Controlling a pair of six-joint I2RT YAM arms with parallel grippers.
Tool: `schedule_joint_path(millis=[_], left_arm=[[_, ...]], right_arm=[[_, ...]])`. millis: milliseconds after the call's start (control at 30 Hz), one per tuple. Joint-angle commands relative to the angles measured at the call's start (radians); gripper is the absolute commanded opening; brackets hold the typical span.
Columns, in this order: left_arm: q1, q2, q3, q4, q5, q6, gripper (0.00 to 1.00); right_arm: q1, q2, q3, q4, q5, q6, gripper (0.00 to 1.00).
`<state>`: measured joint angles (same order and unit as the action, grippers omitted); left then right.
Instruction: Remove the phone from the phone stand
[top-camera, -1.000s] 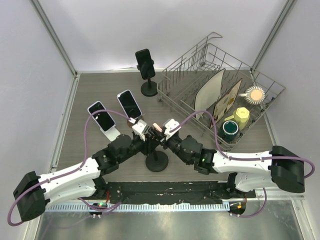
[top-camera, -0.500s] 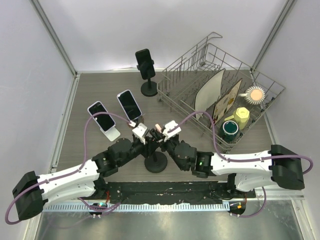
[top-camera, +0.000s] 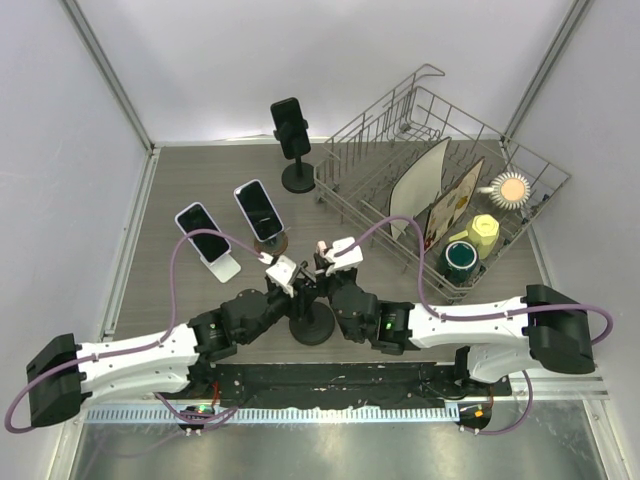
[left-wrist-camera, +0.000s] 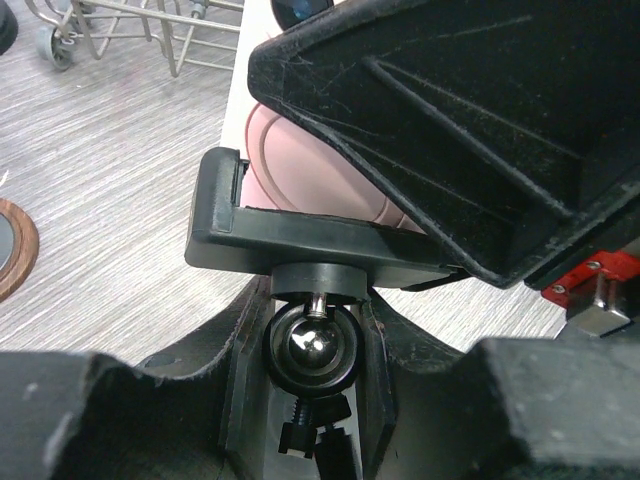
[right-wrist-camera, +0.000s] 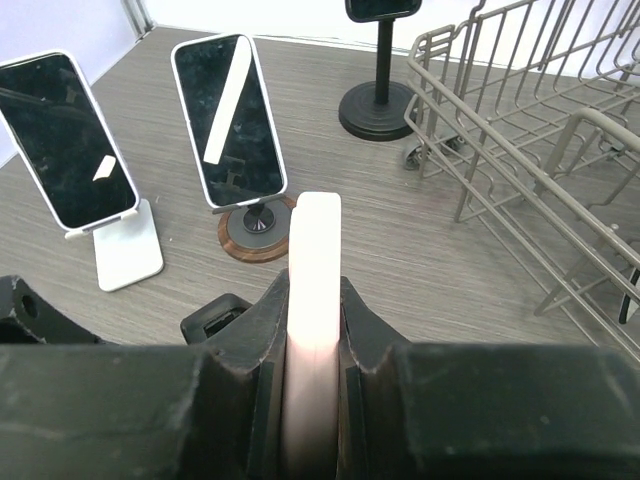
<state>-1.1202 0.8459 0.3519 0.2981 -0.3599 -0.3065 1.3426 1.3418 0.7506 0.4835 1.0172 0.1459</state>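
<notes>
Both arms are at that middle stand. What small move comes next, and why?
Probably a gentle move away by the right arm: the right fingers pinch the pink phone, which is already out of its cradle, while the left fingers grip the stand below.

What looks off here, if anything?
Nothing spilled or broken. Only the rack sits skewed to the table's edges. The three other phones sit upright. The pink phone is clamped edge-on in the right gripper while the left gripper holds its stand.
</notes>
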Motion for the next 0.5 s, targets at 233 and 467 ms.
schedule_joint_path(millis=[233, 467], left_arm=[[-0.036, 0.076, 0.016, 0.075, -0.091, 0.015, 0.00], [-0.067, 0.131, 0.039, 0.065, -0.094, -0.009, 0.00]], right_arm=[[-0.079, 0.025, 0.016, 0.071, 0.087, -0.034, 0.01], [-0.132, 0.092, 0.042, 0.297, -0.003, -0.118, 0.01]])
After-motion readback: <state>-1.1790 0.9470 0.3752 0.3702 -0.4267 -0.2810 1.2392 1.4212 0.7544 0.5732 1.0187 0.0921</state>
